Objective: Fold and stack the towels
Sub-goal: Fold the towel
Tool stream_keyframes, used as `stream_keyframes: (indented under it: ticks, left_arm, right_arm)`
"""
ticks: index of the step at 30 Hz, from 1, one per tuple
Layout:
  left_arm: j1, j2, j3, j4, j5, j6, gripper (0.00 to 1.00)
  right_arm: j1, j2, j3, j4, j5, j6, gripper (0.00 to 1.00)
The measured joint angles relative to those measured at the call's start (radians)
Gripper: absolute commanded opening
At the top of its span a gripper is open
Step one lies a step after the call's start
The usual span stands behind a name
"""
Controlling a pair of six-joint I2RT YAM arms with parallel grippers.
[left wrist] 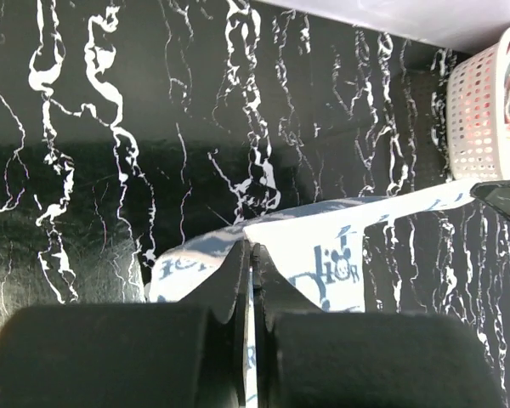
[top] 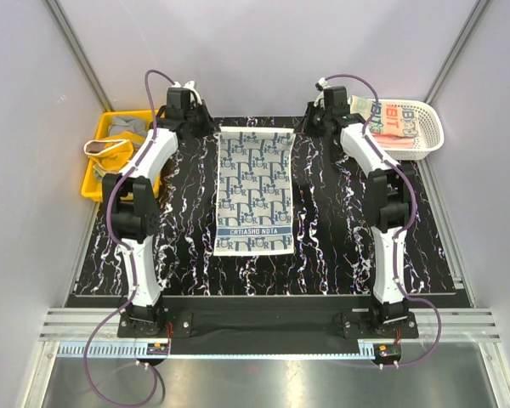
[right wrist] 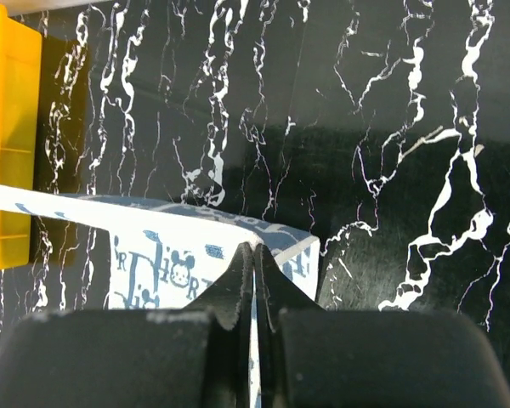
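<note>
Towel, navy patterned (top: 254, 191), was at centre of frame with top edge held up off black marbled table (top: 340, 255), long axis running top to bottom of frame. White basket (top: 429, 136) at upper right held lettered cream towel (top: 395, 119). Yellow tray (top: 93, 183) sat at upper left. Left gripper (top: 206, 127) pinched towel's upper-left corner, right gripper (top: 310, 121) upper-right corner, both pressed tight on fabric. Remaining length stretched down-frame from both. Judgement: fold needed top edge carried toward bottom edge, arms equally placed.
</note>
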Motion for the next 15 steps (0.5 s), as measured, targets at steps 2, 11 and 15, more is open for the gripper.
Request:
stream_keyframes:
  ticks: [2,11,15]
  left_arm:
    - [0.001,0.000,0.006,0.007,0.006,0.000,0.00]
    - [0.000,-0.077,-0.143,0.080,0.011,-0.029,0.00]
    - [-0.004,-0.185,-0.295,0.085,0.010,-0.054,0.00]
  right_arm:
    - [0.001,0.000,0.004,0.004,0.001,-0.001,0.00]
    - [0.001,-0.070,-0.134,0.063,-0.005,0.007,0.00]
    - [0.011,-0.171,-0.278,0.079,-0.017,0.014,0.00]
